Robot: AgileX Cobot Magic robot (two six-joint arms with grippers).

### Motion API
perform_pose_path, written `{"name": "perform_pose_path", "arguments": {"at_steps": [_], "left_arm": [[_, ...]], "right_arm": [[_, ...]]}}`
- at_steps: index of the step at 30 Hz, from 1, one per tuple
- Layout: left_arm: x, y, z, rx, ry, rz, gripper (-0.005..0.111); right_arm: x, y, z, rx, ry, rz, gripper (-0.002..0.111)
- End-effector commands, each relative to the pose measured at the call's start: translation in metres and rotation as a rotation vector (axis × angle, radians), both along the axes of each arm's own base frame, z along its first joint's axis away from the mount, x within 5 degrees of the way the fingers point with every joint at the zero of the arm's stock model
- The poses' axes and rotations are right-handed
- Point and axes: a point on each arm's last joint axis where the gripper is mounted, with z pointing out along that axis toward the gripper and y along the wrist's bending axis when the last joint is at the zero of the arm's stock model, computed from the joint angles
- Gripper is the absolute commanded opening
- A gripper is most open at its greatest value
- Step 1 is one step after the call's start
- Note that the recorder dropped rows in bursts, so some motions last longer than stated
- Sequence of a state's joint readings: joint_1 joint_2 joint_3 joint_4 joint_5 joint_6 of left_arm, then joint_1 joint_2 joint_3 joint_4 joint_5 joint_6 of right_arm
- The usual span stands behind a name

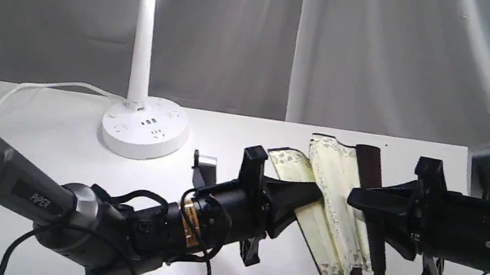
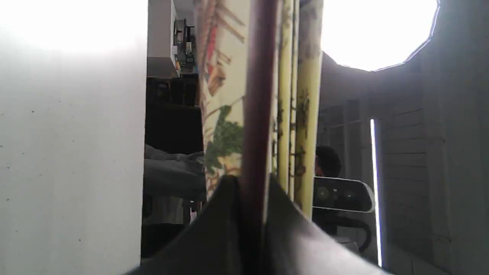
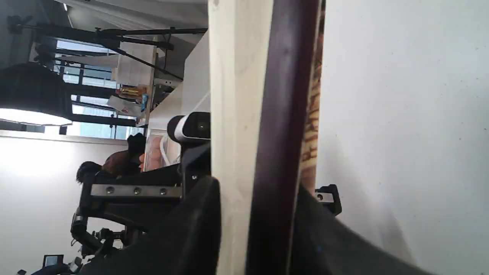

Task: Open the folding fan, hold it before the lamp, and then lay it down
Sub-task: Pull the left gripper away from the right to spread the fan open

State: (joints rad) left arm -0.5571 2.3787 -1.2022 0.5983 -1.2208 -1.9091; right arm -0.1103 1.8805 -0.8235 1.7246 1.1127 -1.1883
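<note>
**Exterior view, items listed left to right**

1. Left arm (image 1: 40, 203), one. Black, entering from the lower left; its base is cut off by the frame edge.
2. Cord (image 1: 49, 85), one. White, running across the table (image 1: 26, 136) to the lamp base; its far end goes out of sight behind the left arm.
3. Lamp (image 1: 142, 50), one. White, upper left of the frame, upright on a round base with sockets. A glow shows where the stem meets the bar head.
4. Left gripper (image 1: 310, 193), one. Lower centre, clamped on the fan's left side. In the left wrist view (image 2: 252, 183) its fingers press a dark maroon guard from both sides.
5. Folding fan (image 1: 336, 172), one. Lower centre-right, held between the two grippers, partly spread and leaning. It sits well to the right of the lamp, not before it. A few cream pleats with a patterned border show. The lower end is cut off by the bottom edge, and any writing is too small to read.
6. Right gripper (image 1: 359, 199), one. Closed on the fan's right guard, as the right wrist view (image 3: 256, 183) shows, though blurred.
7. Right arm (image 1: 472, 235), one. Cut off at the right edge.

Backdrop: grey curtain (image 1: 412, 61).
</note>
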Motion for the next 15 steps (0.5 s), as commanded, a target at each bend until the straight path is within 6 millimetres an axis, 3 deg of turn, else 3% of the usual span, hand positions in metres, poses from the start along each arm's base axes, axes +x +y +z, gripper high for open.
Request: {"name": "perform_pose_path", "arguments": {"at_steps": [1,6,15], "left_arm": [[-0.0005,-0.0007,0.0002,-0.009,0.019,-0.006,0.000],[-0.0002,-0.0002,0.0001,-0.010,0.021,-0.006,0.000],[0.0053,0.0027,0.0068,-0.038,0.019,0.051,0.000]], "right_arm": [[0.0039,0.0003,0.0059,0.014,-0.037,-0.002,0.020],[0.0039,0.0003,0.0059,0.013,-0.039,-0.002,0.001],[0.0040,0.0002,0.0058,0.002,-0.054,0.002,0.000]]}}
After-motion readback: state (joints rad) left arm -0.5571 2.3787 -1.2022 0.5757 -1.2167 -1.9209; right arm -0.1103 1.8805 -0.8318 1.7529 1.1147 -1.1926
